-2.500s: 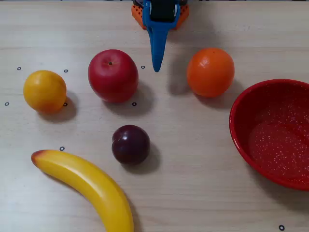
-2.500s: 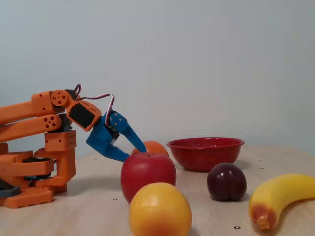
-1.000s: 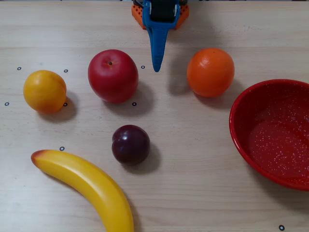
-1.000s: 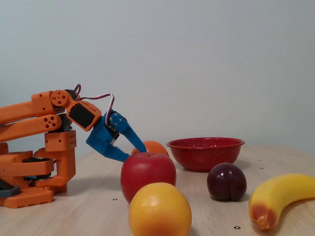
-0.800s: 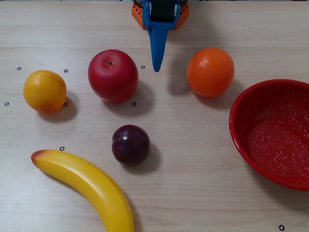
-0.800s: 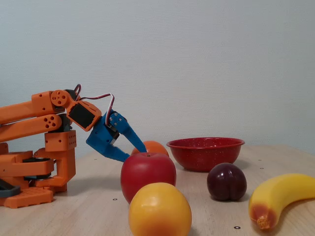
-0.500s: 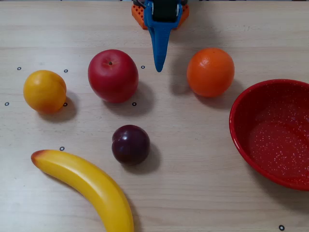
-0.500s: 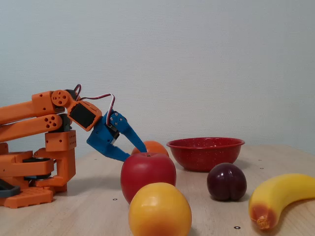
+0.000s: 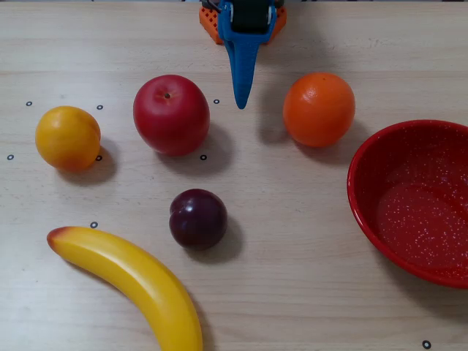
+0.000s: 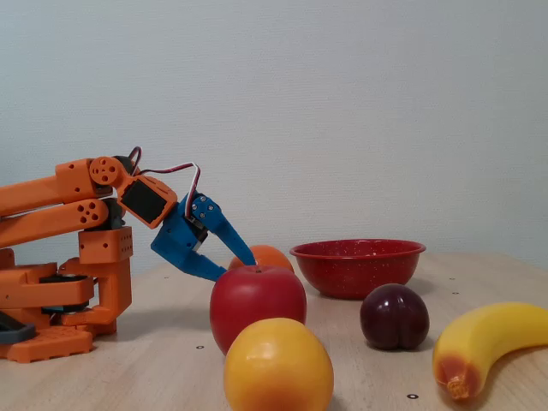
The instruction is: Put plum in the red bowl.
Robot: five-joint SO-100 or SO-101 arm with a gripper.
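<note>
Overhead view: the plum (image 9: 198, 218) lies mid-table, clear of the red bowl (image 9: 363, 191) at the right edge. The blue gripper (image 9: 240, 102) points down from the far edge between red apple (image 9: 171, 114) and orange (image 9: 319, 109) — jaws closed, holding nothing. Banana (image 9: 131, 278) near the front-left corner.

Fixed view: gripper (image 10: 247, 257) low behind the apple (image 10: 257, 306); plum (image 10: 394, 316) apart from the bowl (image 10: 357, 266). No readable writing.

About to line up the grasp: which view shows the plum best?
The overhead view: the plum lies fully exposed on the table, clear of the apple and banana, so its position reads directly. The fixed view shows the plum whole too, side-on with its crease, but its depth on the table is hard to judge.
</note>
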